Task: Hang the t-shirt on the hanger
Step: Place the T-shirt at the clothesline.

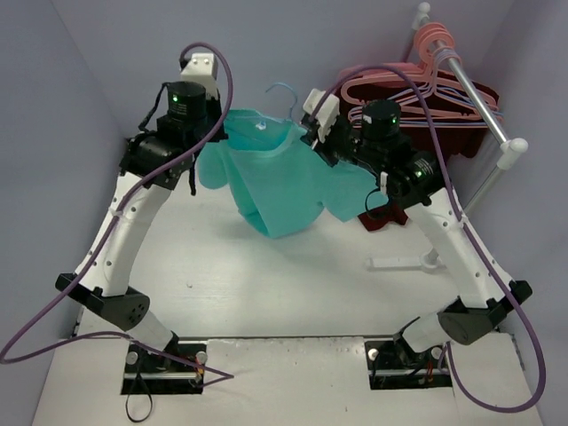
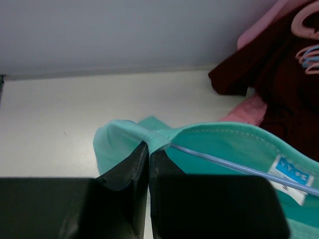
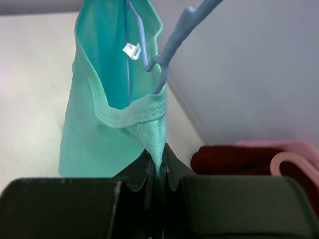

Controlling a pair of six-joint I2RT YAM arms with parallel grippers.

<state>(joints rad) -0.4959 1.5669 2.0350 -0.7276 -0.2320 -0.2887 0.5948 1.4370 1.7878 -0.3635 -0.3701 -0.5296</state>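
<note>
Top view first: the t-shirt (image 1: 280, 182) is up off the worktop (image 1: 266, 293), strung between the two arms at the far end. Its shoulder line runs left to right and the body sags down in a loose point. The hanger (image 1: 282, 90) is inside it, with just the light-blue hook poking out of the collar toward the back wall. Both arms rise from their bases and lean in toward the middle. The left gripper (image 1: 220, 131) is on one shoulder and the right gripper (image 1: 311, 138) on the other. Off to the right, a rail (image 1: 475, 93) carries pink hangers (image 1: 399, 84) and a maroon garment (image 1: 466, 133).

Left wrist view: the jaws are pinched nearly flat on the shoulder seam. The hanger's thin arm runs off to the right under the collar edge, past a small blue-and-white label (image 2: 289, 172).

Right wrist view: the jaws are clamped tight on a fold of teal fabric just below the collar band. The shirt stretches straight away from the camera, and the hook sticks out of the neck opening, tilted right.
</note>
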